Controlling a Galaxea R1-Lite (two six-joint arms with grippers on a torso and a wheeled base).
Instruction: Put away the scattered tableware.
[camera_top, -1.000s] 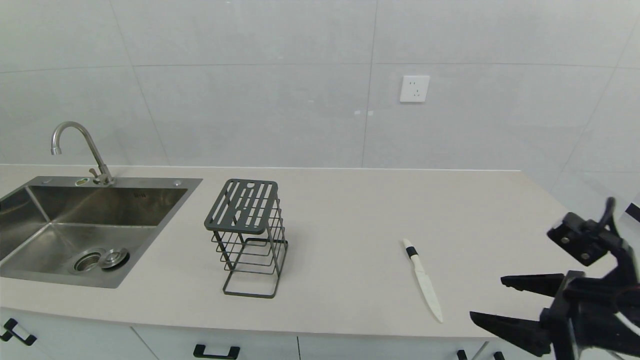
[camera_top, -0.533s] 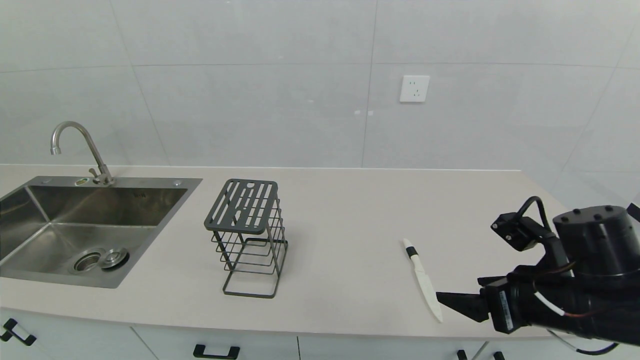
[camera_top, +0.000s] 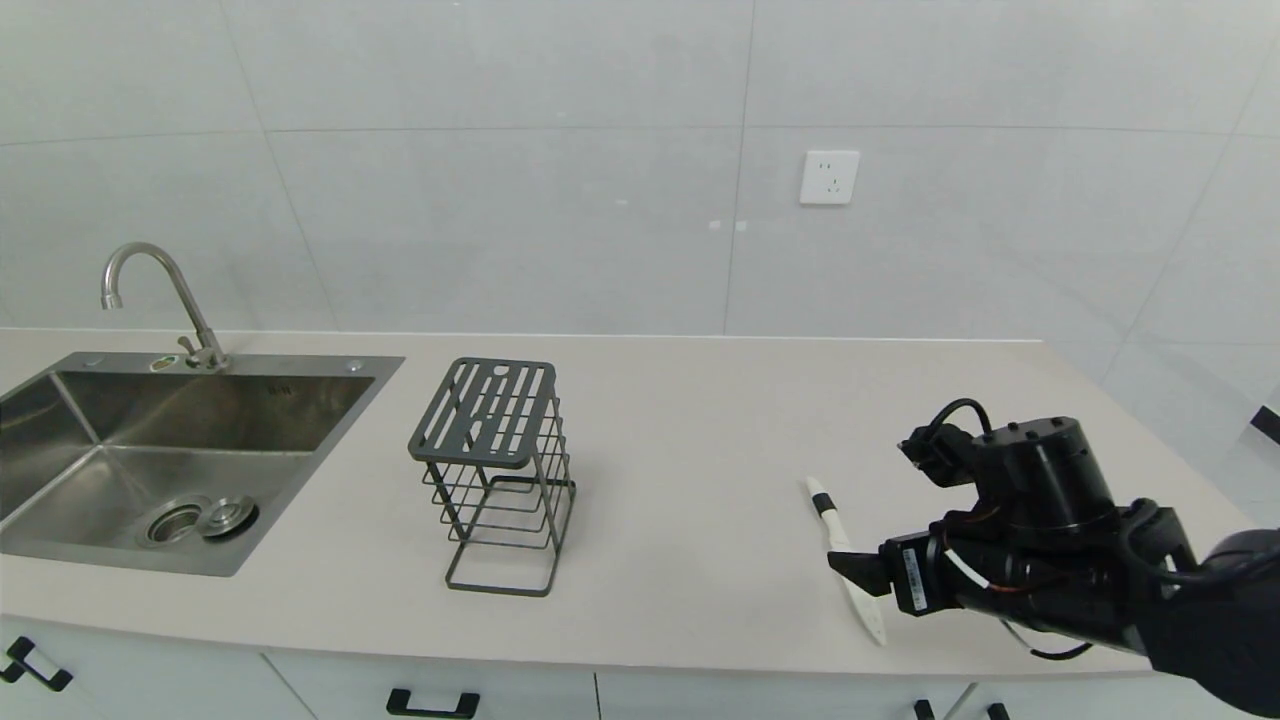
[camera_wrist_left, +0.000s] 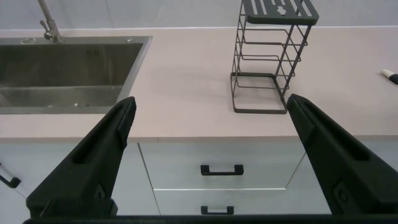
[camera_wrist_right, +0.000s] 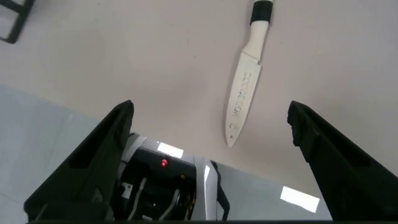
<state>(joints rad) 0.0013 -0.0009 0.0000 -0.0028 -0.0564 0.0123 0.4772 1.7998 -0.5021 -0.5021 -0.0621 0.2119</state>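
Knife lies flat near the front edge of the counter, well right of the wire rack. In the last second the right gripper swings in from the right. It now hangs over the blade, jaws wide and empty, so a grasp seems next.

On the counter, the sink sits at the left, the faucet behind it. The rack stands mid-counter. The knife lies well to its right, near the front edge, the right gripper just above its blade.
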